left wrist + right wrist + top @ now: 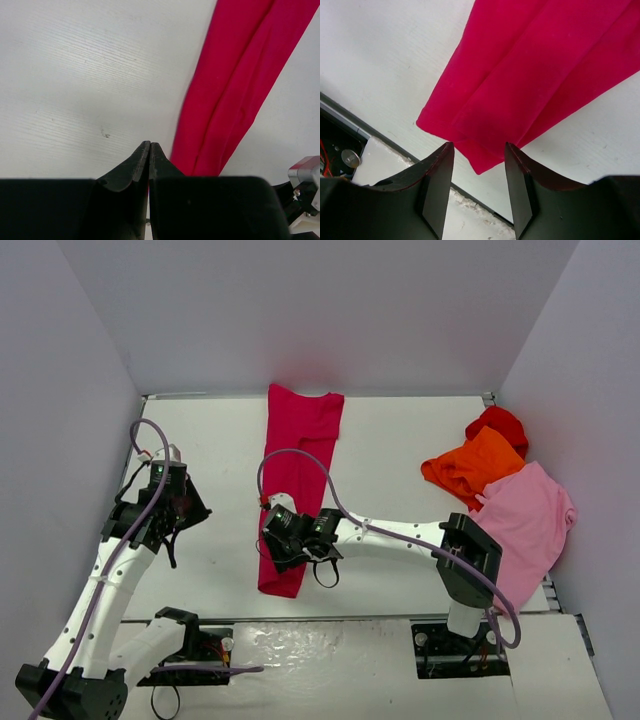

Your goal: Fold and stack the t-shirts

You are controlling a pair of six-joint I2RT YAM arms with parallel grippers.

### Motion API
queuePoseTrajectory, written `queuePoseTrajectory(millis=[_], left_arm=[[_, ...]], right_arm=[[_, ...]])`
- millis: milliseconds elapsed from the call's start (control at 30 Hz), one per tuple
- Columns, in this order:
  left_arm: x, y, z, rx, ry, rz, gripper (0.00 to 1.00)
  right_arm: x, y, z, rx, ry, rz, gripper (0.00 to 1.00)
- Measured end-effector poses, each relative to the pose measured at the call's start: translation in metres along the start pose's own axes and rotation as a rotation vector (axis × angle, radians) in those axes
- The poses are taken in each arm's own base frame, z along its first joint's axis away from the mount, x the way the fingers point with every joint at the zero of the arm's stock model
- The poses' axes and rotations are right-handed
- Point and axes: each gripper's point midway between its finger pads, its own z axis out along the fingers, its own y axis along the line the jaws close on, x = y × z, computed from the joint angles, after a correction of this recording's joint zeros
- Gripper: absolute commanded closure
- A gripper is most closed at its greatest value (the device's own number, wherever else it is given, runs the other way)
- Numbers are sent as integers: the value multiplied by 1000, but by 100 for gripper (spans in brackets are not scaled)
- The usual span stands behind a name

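- Now your right gripper [479,146] hangs over the near end of the raspberry-red t-shirt [298,470], jaws parted, gripping nothing.
- That shirt lies mid-table, folded into a long strip.
- Your left gripper [150,145] is clenched shut, empty, over bare table [75,75] beside it.
- Your orange t-shirt [470,465], bright red t-shirt [500,425] and pale pink t-shirt [525,520] sit heaped at the right.

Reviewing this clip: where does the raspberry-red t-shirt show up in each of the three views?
Top external: the raspberry-red t-shirt is a long folded strip at mid-table, running from the far edge toward the arms.
Left wrist: a diagonal band down the right side.
Right wrist: upper right, its end pointing down between the fingers of the right claw.
Shared landmark: the white table beneath it.
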Motion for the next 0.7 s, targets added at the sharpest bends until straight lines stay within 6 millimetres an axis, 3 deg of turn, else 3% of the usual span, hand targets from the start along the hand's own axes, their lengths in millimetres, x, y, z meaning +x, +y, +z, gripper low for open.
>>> queuePoseTrajectory(millis=[233, 567, 700], left_arm=[[1, 1, -1, 2, -3, -1, 100], [5, 5, -1, -9, 5, 3, 100], [5, 7, -1, -17, 2, 12, 100]], right_arm=[[9, 14, 5, -9, 13, -35, 58], [23, 3, 31, 54, 54, -50, 60], [24, -3, 39, 82, 52, -55, 70]])
